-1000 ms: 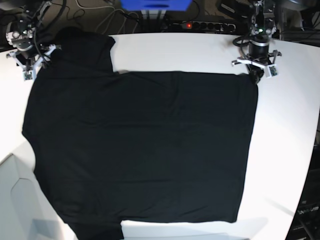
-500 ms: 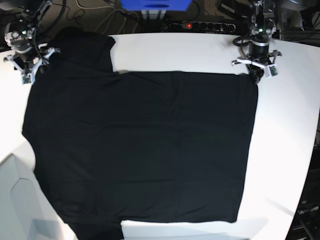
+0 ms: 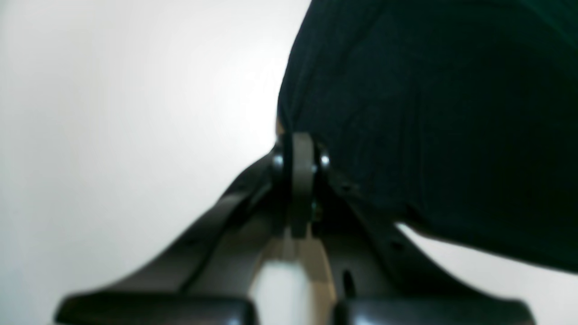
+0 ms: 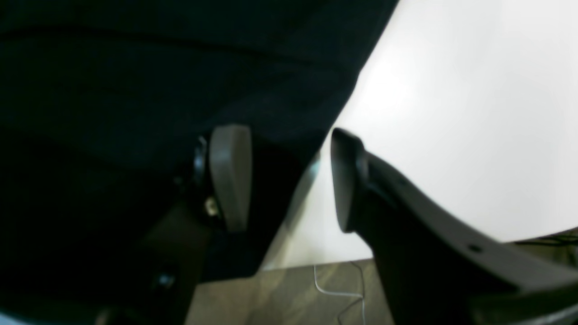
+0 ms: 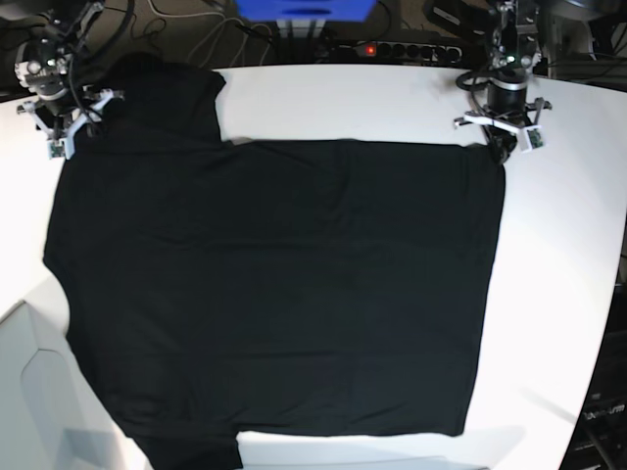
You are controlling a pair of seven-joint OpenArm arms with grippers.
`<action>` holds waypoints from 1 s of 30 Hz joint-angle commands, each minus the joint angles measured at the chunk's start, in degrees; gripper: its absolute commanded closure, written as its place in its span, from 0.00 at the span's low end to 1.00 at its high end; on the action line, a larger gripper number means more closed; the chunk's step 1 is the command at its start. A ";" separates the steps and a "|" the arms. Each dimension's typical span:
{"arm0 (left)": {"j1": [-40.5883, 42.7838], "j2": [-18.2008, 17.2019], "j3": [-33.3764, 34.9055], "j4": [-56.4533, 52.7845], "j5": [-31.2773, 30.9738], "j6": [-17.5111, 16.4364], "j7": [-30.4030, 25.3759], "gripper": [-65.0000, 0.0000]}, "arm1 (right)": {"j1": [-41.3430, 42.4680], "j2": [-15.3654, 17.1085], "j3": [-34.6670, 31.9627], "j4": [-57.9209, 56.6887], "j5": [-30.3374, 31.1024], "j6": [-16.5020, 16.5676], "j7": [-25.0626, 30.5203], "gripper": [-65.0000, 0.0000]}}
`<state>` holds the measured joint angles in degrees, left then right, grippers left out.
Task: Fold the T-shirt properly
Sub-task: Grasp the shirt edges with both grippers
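The black T-shirt [image 5: 284, 284] lies spread flat on the white table [image 5: 558, 255], with one sleeve toward the far left. In the base view my left gripper [image 5: 498, 149] stands at the shirt's far right corner. The left wrist view shows that gripper [image 3: 298, 149] with its pads pressed together on the corner of the cloth [image 3: 429, 113]. My right gripper [image 5: 69, 129] is at the shirt's far left edge. In its own view it [image 4: 289, 180] is open. One finger [image 4: 230, 176] is over the black cloth [image 4: 135, 67] and the other is over bare table.
A power strip [image 5: 392, 47] with a red light, a blue box [image 5: 304, 10] and cables lie behind the table's far edge. The table's edge curves in at the near left [image 5: 20, 304]. Floor with a thin cable [image 4: 334, 289] shows below the right gripper.
The right arm, on the left of the base view, has shifted slightly along the shirt's far left edge. The shirt and the left arm have not moved.
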<state>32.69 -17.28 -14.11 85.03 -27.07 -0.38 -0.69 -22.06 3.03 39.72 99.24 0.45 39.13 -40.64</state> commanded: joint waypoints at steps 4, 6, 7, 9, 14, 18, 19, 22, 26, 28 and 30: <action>0.68 -0.44 -0.09 0.37 0.12 0.07 1.17 1.00 | -0.48 0.36 0.06 -0.03 -0.49 0.87 -1.16 0.55; 0.68 -0.44 -0.09 0.37 0.12 0.07 1.17 1.00 | -0.48 0.36 0.06 -0.30 -0.49 0.87 -1.25 0.56; 0.68 -0.44 -0.09 0.37 0.12 0.07 1.17 1.00 | -0.57 0.36 0.06 -0.30 -0.49 0.87 -1.25 0.57; 0.68 -0.44 -0.09 0.37 0.12 0.07 1.17 1.00 | -0.57 0.45 0.06 -0.30 -0.49 0.87 -1.25 0.64; 0.68 -0.44 -0.09 0.37 0.12 0.07 1.17 1.00 | -0.57 0.62 0.06 -0.30 -0.49 0.87 -1.42 0.95; 0.68 -0.44 -0.09 0.37 0.12 0.07 1.17 1.00 | -0.57 0.62 -0.03 -0.03 -0.58 0.87 -1.42 1.00; 0.68 -0.44 -0.09 0.37 0.12 0.07 1.17 1.00 | -0.57 0.62 -0.03 0.23 -0.58 0.87 -1.34 1.00; 0.68 -0.44 -0.18 1.08 0.12 0.16 1.17 1.00 | -0.48 0.71 0.14 2.43 -0.58 0.87 -1.34 1.00; 1.91 -0.17 -2.90 4.33 0.21 0.16 1.26 1.00 | -0.57 0.62 0.32 8.41 -0.49 0.87 -1.51 1.00; 2.26 -0.17 -3.96 6.44 0.21 0.16 1.26 1.00 | -0.48 0.45 0.49 10.78 -0.49 0.87 -1.60 1.00; 2.61 -0.44 -4.22 7.67 0.21 0.16 1.26 1.00 | -0.48 0.27 0.58 13.07 -0.49 0.87 -1.69 1.00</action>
<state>35.20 -17.10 -18.02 91.59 -27.07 -0.21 1.98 -22.44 2.70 39.83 111.24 -0.16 39.20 -43.11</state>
